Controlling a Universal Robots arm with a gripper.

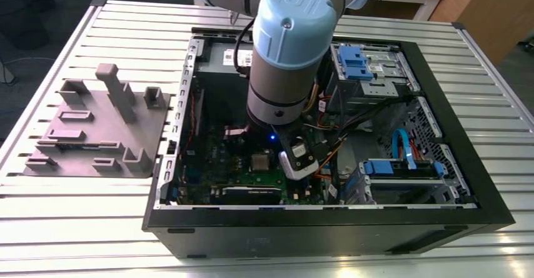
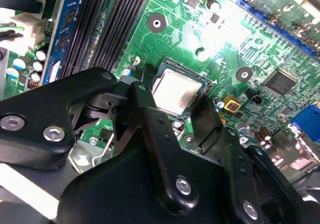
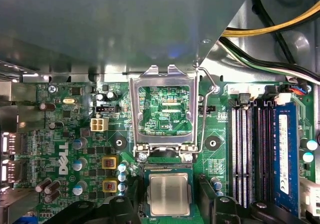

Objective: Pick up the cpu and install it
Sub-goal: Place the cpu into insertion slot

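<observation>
Exterior view: the arm (image 1: 292,53) reaches into the open computer case (image 1: 334,231) at frame centre; second wrist view: the gripper (image 2: 175,102), fingers spread, flanks without clasping the cpu (image 2: 176,89) lying in its socket (image 2: 186,69); first wrist view: the load plate (image 3: 162,75) stands raised, keeping that socket accessible.

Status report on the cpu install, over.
Pincer open, straddling cpu. Chip lying in socket. Retention frame raised, nothing blocking.

I am holding my gripper (image 3: 169,198) spread astride the socket (image 3: 169,170); the cpu (image 3: 169,193) is lying in it between my fingers (image 3: 206,194), touching neither; the load frame (image 3: 134,109) is standing open beside it.
</observation>
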